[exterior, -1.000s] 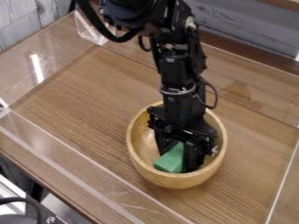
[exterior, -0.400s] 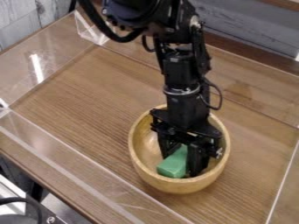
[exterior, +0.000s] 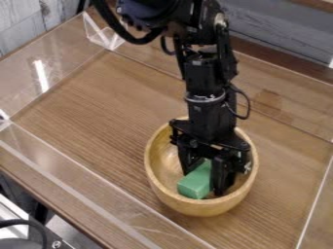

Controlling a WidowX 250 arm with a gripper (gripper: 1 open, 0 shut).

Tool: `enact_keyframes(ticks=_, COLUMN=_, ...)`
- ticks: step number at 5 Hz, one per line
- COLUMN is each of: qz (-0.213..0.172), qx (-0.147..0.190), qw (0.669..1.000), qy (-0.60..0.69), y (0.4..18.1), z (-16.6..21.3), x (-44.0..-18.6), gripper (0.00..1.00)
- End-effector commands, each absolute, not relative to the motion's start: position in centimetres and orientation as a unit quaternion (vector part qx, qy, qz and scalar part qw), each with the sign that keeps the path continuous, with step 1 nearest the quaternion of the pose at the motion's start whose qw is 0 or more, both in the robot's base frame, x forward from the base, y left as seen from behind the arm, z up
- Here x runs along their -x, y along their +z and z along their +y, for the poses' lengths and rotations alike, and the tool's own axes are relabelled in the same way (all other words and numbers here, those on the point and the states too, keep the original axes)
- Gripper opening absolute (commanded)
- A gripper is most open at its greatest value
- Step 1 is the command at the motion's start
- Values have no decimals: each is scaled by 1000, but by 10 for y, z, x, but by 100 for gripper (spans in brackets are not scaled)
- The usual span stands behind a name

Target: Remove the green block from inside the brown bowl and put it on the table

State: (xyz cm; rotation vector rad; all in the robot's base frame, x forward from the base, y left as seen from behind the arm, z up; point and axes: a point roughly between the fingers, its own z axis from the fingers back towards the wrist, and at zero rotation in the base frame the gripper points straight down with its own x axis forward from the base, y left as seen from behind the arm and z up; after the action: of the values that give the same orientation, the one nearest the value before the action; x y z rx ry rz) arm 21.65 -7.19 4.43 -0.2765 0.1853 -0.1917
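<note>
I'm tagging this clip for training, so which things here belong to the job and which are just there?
Part of the job:
- green block, inside the bowl, tool shut on it
- brown bowl
- table, where the block should go
- tool, reaching down into the bowl

Just there:
- clear acrylic walls around the table's edges
- no other loose items visible

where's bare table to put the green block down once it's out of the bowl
Bare table lies left of the bowl, out to the clear wall, and behind it to the right. Inside the bowl is crowded: the hand is shut on the green block.
</note>
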Motion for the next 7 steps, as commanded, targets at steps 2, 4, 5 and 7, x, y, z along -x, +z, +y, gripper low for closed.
enact_keyframes(ticks=2, qz=45, qx=143, qw=983, qy=-107, y=69, z=-78, x=-231, gripper=0)
enact_keyframes(ticks=4, qz=42, qx=147, qw=982, qy=-108, y=83, z=-77, x=-231, gripper=0)
enact_keyframes(ticks=5, qz=29, qx=150, qw=983, qy=-98, y=117, z=-66, x=-235, gripper=0)
enact_keyframes(ticks=7, qz=-19, qx=137, qw=990, qy=-31, y=195, z=13, x=-248, gripper=0)
